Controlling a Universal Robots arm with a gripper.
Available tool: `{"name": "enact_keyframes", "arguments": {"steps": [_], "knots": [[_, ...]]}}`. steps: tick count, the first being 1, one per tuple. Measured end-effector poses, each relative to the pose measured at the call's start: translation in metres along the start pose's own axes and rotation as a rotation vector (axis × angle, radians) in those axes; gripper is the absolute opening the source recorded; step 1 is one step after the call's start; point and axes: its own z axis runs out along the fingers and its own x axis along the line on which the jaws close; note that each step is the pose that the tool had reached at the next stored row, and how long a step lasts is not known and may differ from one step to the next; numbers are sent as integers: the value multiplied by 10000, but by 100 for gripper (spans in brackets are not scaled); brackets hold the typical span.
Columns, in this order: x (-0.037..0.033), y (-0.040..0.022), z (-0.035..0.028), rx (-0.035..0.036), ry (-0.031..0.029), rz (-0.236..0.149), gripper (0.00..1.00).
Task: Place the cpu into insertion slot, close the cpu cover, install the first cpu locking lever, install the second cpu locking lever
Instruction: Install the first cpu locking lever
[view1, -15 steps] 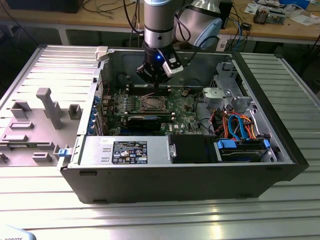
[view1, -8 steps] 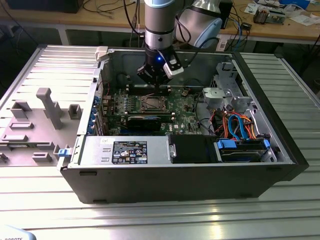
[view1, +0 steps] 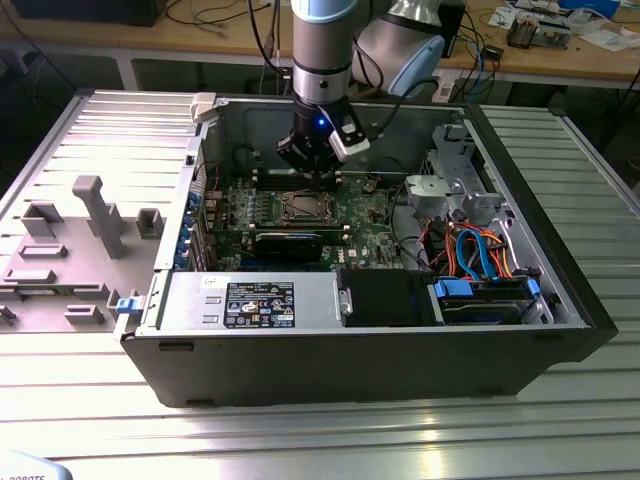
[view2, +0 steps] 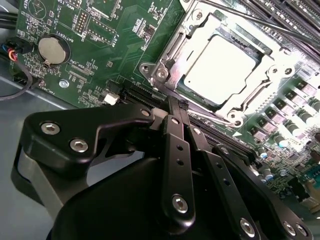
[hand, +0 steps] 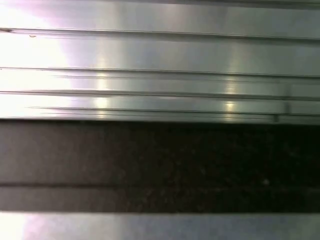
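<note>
In the second wrist view the cpu (view2: 220, 67), a pale silver square, lies in the insertion slot (view2: 200, 107). The cpu cover (view2: 172, 57), a silver frame, lies flat around it. A thin locking lever (view2: 212, 114) runs along the socket edge nearest my fingers, and another wire lever (view2: 250, 15) runs along the far edge. My gripper (view2: 175, 106) is shut, its tips right at the near lever by the socket corner. In the exterior view the gripper (view1: 318, 182) hangs just above the back edge of the insertion slot (view1: 303, 208) inside the open computer case.
A black graphics card (view1: 288, 242) lies in front of the socket, with the power supply (view1: 250, 300) nearer still. The drive cage (view1: 450, 190) and coloured cables (view1: 480, 255) stand at the exterior view's right. A coin battery (view2: 52, 50) sits on the board. A grey fixture tray (view1: 80, 240) lies left of the case.
</note>
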Motion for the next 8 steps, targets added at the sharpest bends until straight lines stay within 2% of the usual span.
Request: {"name": "enact_keyframes", "arguments": {"steps": [8], "knots": [[-9, -2, 52, 3, 1, 0, 11]]}}
